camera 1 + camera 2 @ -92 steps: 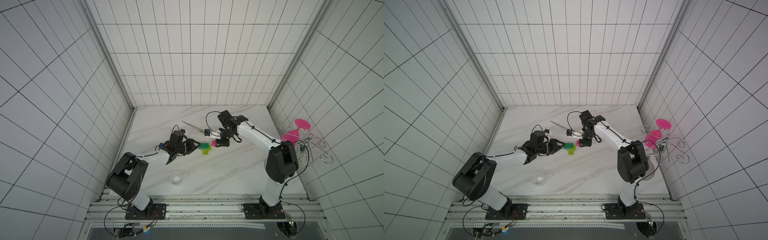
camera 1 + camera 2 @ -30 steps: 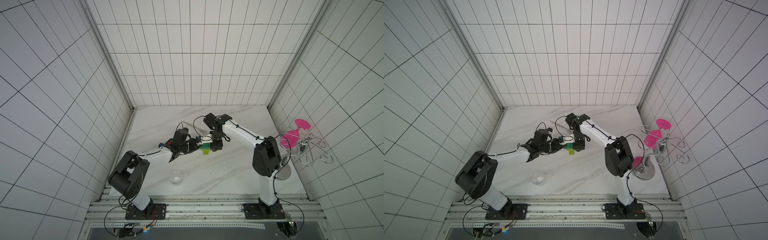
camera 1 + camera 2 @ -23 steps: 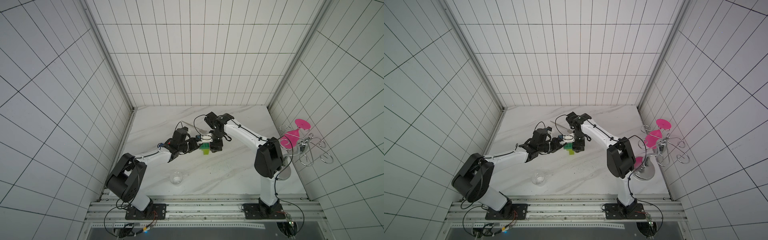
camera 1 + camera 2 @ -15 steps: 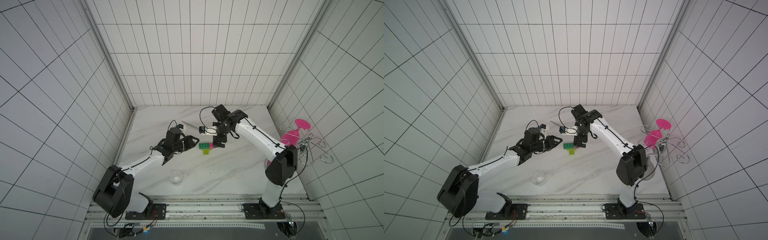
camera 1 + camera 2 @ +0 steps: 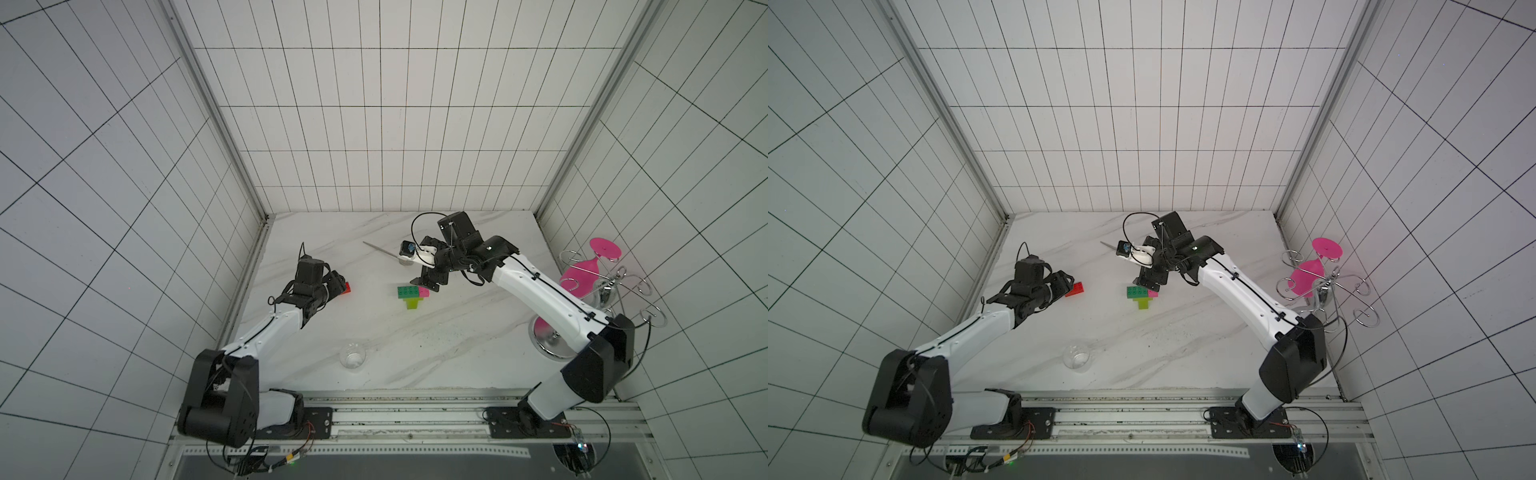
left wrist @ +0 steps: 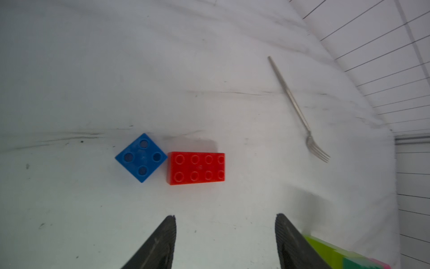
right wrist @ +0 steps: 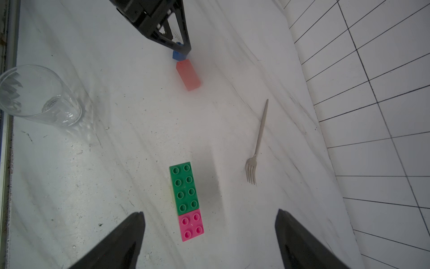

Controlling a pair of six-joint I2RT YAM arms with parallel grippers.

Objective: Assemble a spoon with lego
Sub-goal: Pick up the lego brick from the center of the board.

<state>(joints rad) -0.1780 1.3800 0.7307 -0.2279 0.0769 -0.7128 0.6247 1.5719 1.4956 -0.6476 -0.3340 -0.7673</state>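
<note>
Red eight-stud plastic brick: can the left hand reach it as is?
Probably yes: the left hand is open and empty, the red eight-stud plastic brick lies just ahead of it, and the blue four-stud brick crowds only one short end.

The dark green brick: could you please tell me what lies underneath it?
A lime green brick lies under the dark green brick, poking out on one side in both top views. How far it runs beneath is covered.

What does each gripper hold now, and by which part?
Nothing. The left gripper and the right gripper are both open, with no brick between the jaws.
</note>
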